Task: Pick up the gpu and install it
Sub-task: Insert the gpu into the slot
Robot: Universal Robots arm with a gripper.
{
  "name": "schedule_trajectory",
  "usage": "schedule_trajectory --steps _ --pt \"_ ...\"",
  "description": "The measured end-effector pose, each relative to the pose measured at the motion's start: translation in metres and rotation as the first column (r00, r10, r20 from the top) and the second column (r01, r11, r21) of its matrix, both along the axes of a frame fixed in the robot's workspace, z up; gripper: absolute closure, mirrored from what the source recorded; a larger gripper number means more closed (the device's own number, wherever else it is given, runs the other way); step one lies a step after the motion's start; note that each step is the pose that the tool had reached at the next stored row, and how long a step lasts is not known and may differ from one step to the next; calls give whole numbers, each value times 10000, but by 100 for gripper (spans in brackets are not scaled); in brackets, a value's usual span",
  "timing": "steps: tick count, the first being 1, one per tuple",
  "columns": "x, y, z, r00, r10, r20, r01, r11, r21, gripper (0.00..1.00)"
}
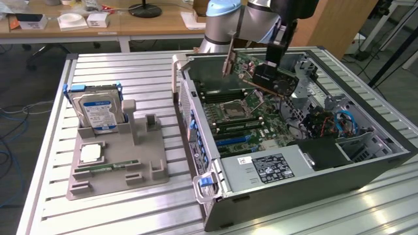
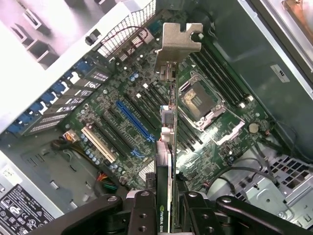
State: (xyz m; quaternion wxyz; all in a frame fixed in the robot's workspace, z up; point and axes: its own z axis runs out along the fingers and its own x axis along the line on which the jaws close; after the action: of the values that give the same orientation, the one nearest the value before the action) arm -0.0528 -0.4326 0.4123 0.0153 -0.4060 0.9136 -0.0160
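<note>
Pickup is done: the claw (image 2: 168, 210) is clamped on the gpu (image 2: 167, 147), holding it on edge in the air above the motherboard (image 2: 122, 122) inside the open case (image 1: 313, 191), not yet plugged in, so installing remains.

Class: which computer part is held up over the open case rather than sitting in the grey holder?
The gpu, gripped by the fingers above the motherboard; the hard drive, CPU and RAM stick sit in the holder.

Arm (image 1: 258, 17) bent downward, tool (image 2: 168, 215) clamped on gpu (image 2: 176, 44).
</note>
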Motion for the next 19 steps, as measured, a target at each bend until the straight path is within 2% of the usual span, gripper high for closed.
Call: schedule_trajectory --steps 10,19 --pt "0 0 -1 9970 774 0 -774 9970 0 74" --pt "0 0 -2 9884 1520 0 -1520 9884 0 74"
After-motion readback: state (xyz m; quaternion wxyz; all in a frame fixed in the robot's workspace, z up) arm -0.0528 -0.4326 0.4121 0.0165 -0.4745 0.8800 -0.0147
